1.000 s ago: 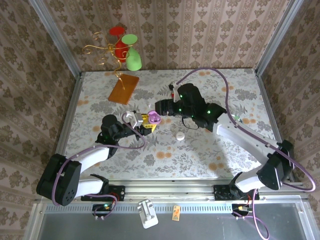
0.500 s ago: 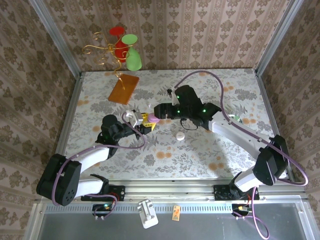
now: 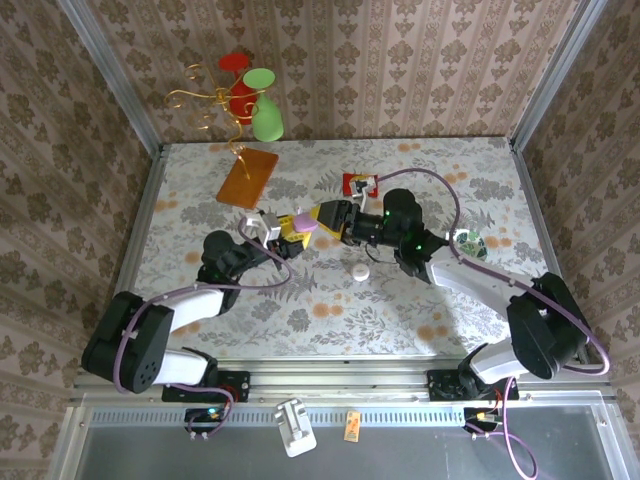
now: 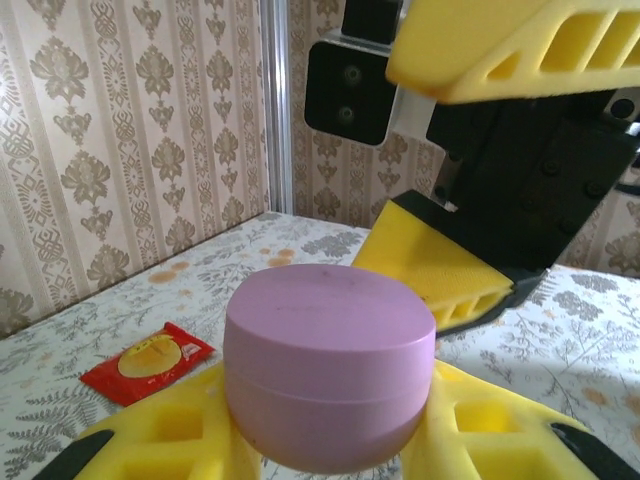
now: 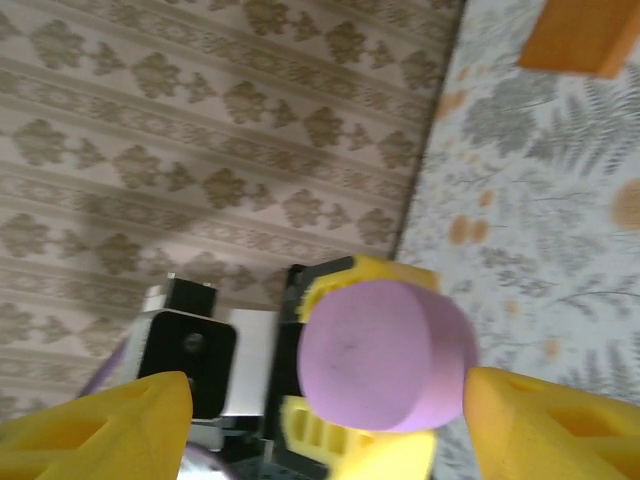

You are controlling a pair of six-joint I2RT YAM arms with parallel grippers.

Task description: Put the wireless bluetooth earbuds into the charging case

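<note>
Orange board (image 3: 248, 178) near a gold wire ornament (image 3: 235, 95), back left; red packet (image 3: 358, 184) on floral tabletop (image 3: 400, 320)

The right arm (image 3: 470, 275) still stretches left across the desk (image 3: 420, 320), its elbow still raised near the right edge. The right end effector (image 3: 323, 217) has turned, so its yellow fingers now point left at the lilac pebble-shaped plastic case (image 3: 302, 222) instead of hanging just above it. The left end effector (image 3: 290, 233) has carried that case slightly further from the arm bases, and its forearm has swung with it. With the right arm moved off, a red foil packet (image 3: 358, 185) now shows on the desk behind the end effectors.
</note>
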